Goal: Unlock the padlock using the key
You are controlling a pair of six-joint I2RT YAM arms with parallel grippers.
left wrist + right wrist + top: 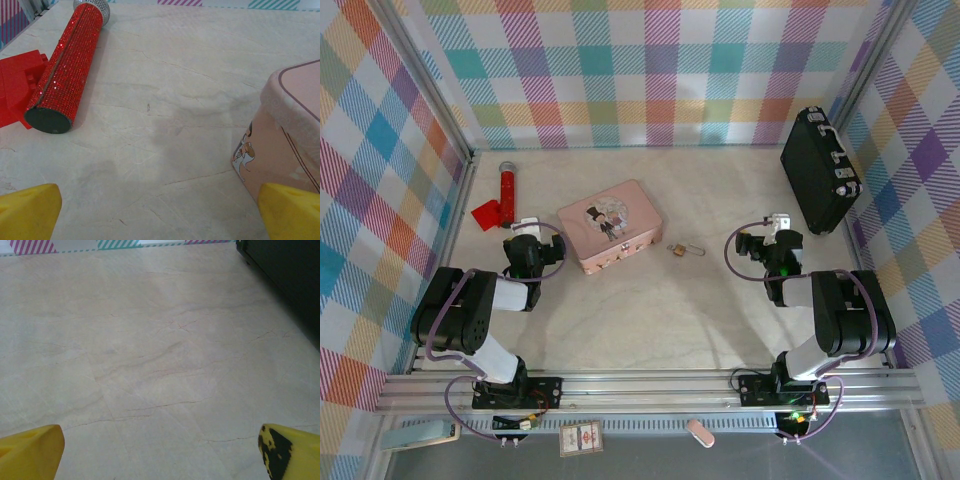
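Red glitter cylinder [506, 180] and red tag [488, 212] sit well left of the pink tin [610, 226], not part of this job.

Left pincer [525, 228] is just left of the tin, jaws spread full width, holding nothing. On its wrist cam [160, 212] the tin's corner [280, 145] sits right by the right-hand fingertip [292, 212].

Padlock [675, 250] lies flat on the counter [650, 320] just right of the tin's near right corner. Key [695, 249] is the small bit at the padlock's left end. Too small to tell if it's touching, loose or already in the keyway.

Right pincer [778, 225] is farther right of the tin, past the padlock, also wide open and empty. Its wrist cam [160, 452] looks at bare counter. Black case [820, 170] is far right of the tin, by the wall.

My read on the step: pre-grasp, neither padlock nor key touched.

Next move probably needs:
- the right arm swinging back toward the tin to pinch the thin key low on the counter
- the left arm clearing the tin to pin the padlock body

Both parts are tiny, so fine alignment matters.
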